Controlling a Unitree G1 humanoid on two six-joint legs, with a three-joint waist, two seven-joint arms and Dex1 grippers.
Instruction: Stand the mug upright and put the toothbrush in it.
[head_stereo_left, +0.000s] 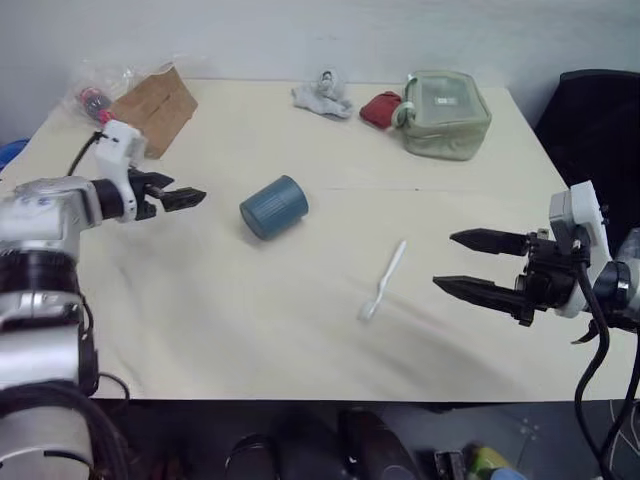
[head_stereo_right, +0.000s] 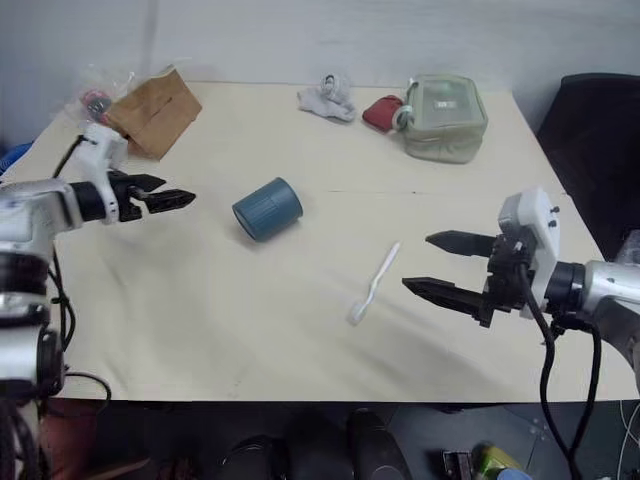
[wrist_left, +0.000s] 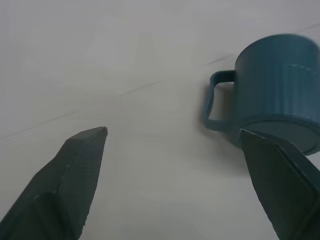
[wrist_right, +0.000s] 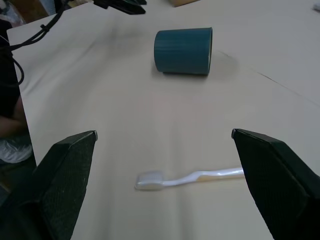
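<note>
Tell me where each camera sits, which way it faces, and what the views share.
Left eye: head, looking down over the table; both arms show, left gripper and right gripper open.
Right eye: same head, same scene.
Left wrist: along its own open jaws at the mug, lying on its side.
Right wrist: along its own open jaws at the toothbrush, mug beyond.
Shared: the mug shows in all four views; the toothbrush in both eye views and the right wrist view.

A pale cream table (head_stereo_left: 300, 340) stands against a plain light grey wall (head_stereo_left: 300, 35), with a black chair (head_stereo_left: 590, 120) just off its far right corner and a dark floor (head_stereo_right: 420, 440) showing below its near edge under even, soft light.
</note>
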